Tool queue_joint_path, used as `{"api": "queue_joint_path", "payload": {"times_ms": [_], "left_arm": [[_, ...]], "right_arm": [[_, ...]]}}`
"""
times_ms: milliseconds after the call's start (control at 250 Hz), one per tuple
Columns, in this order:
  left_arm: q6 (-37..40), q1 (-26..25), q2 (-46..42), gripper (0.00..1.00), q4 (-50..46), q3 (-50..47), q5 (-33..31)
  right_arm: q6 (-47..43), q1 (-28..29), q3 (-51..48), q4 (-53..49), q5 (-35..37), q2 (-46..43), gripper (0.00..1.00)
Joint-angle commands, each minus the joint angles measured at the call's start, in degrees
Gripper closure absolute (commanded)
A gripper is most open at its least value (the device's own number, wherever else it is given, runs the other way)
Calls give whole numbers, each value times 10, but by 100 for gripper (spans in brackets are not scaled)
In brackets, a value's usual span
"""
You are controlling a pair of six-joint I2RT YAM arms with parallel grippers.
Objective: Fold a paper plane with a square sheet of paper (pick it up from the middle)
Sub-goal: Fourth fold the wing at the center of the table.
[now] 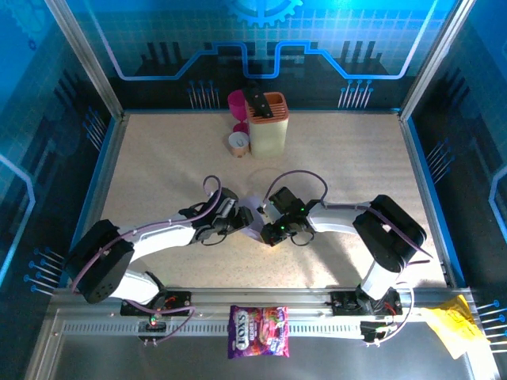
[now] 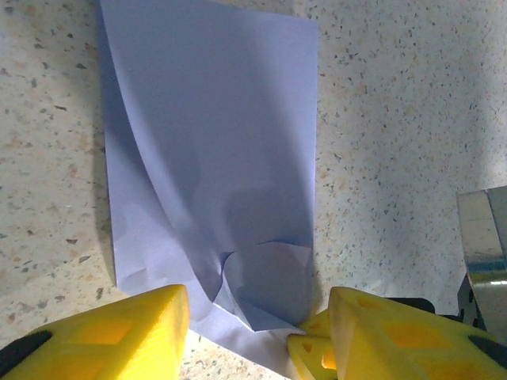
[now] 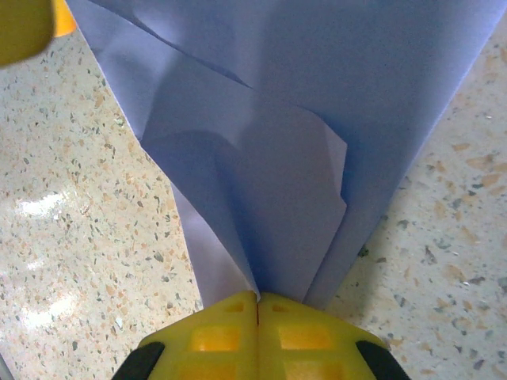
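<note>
The square sheet of paper [image 2: 214, 142], pale lilac, lies folded over on the speckled table, with a curved crease and a small crumpled flap near my fingers. In the right wrist view its layers [image 3: 317, 142] narrow down into my right gripper [image 3: 257, 313], which is shut on the paper's edge. My left gripper [image 2: 257, 332] is open, one yellow finger [image 2: 127, 332] on each side of that same end, and the right gripper's tips sit just inside its right finger. From above, both grippers [image 1: 238, 222] [image 1: 271, 226] meet at the table's middle over the sheet [image 1: 253, 219].
At the back stand a beige holder [image 1: 268, 124], a pink cup [image 1: 238, 103] and a small brown cup [image 1: 238, 143]. A sweets bag [image 1: 258, 331] lies on the near rail, and yellow crumpled paper [image 1: 450, 324] lies at the near right corner.
</note>
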Motion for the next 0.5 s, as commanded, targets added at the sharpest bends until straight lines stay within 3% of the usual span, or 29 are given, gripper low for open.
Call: {"api": "queue_joint_path", "payload": {"times_ms": [0,495], "left_arm": [[13,4,9,50,-23,21,4],[24,20,37,60,-56,38,-5]], "right_arm": [[-7,-2,-27,-61,22,28,100],[-5,-2,-32,-56,23,26,100]]}}
